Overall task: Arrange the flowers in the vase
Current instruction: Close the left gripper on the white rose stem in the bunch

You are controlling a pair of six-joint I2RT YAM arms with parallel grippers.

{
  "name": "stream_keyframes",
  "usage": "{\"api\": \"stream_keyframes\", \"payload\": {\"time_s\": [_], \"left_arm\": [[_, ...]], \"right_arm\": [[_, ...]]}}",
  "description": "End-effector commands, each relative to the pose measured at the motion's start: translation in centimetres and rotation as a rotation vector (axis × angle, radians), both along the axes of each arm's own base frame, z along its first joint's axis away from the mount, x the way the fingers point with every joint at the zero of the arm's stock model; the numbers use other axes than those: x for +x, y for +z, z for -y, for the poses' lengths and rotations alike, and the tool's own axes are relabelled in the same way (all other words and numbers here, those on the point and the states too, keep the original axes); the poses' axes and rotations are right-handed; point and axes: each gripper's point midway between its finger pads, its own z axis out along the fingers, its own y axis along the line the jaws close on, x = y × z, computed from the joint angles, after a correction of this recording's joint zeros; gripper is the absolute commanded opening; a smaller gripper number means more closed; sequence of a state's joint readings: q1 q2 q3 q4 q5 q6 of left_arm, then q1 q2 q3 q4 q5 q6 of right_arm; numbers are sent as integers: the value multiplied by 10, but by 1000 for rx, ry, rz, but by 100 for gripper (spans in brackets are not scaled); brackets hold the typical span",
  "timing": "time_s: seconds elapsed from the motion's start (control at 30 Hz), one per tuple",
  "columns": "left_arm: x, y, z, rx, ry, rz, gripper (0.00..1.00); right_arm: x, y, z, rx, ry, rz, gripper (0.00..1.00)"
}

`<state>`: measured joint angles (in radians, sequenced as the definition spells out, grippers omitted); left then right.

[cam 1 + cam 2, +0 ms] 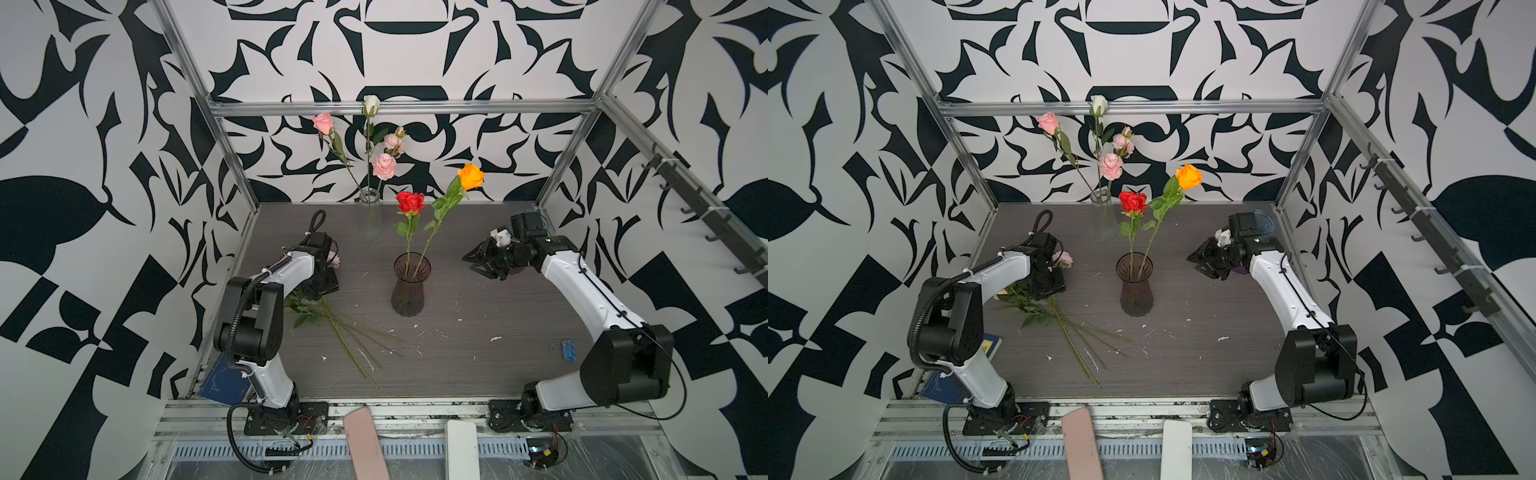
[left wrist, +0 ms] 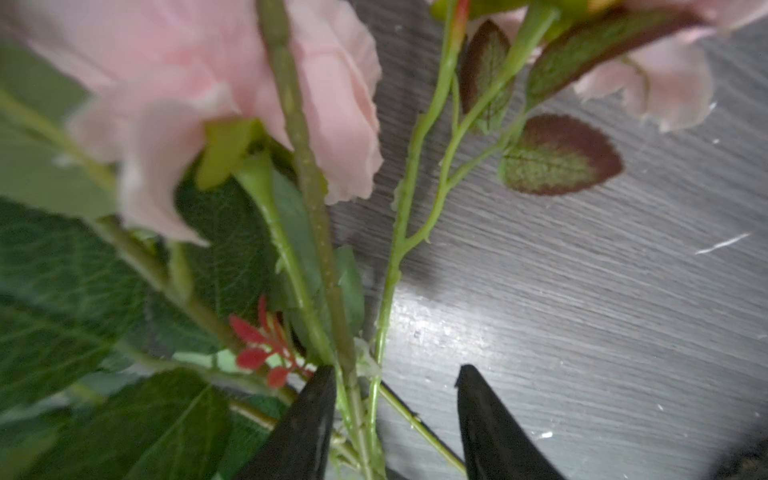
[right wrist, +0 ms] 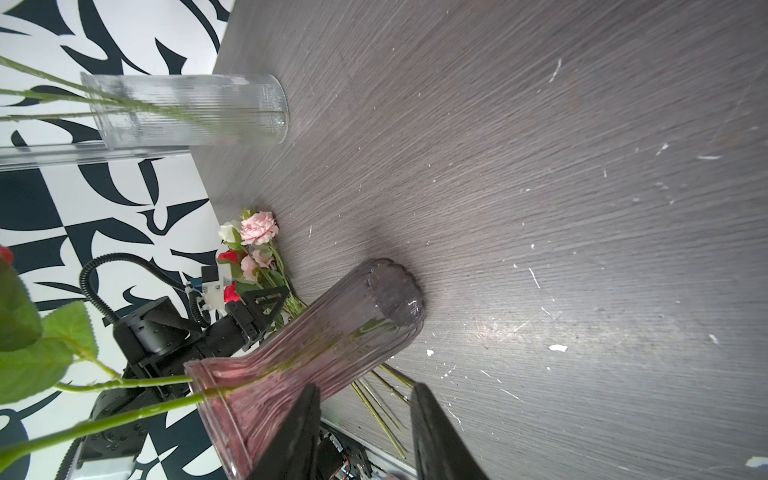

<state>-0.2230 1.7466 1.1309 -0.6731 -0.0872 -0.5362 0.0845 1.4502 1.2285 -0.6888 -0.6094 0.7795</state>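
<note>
A dark purple ribbed vase (image 1: 409,291) (image 1: 1136,291) stands mid-table with a red rose (image 1: 410,202) and an orange rose (image 1: 471,176) in it. Loose flowers (image 1: 309,309) lie in a pile on the table's left, their stems (image 1: 353,345) fanning toward the front. My left gripper (image 2: 395,370) is down over that pile, jaws apart, with several green stems (image 2: 357,399) between them against one finger. Pink blooms (image 2: 232,83) lie just beyond. My right gripper (image 1: 473,262) (image 3: 365,386) hovers right of the purple vase (image 3: 316,349), open with nothing in it.
A clear glass vase (image 1: 370,216) at the back holds pink and white flowers (image 1: 384,166). A blue piece (image 1: 568,350) lies front right, a blue book (image 1: 224,380) by the left arm's base. Pink (image 1: 365,444) and white (image 1: 461,449) flat objects rest on the front rail.
</note>
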Motion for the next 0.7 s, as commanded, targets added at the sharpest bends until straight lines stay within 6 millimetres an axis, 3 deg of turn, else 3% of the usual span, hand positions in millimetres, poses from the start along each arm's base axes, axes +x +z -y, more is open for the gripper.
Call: {"api": "stream_keyframes", "payload": {"time_s": [0.0,0.33,0.67], "left_arm": [[2,0,6,-34,11,-8,42],[7,12,9,-53,5,13,0],[22,63,10,-90,36,142,0]], "right_arm": [[2,18,2,-3,14,48,40],[-1,10,3,3,7,37,40],[6,10,3,21,9,46,39]]}}
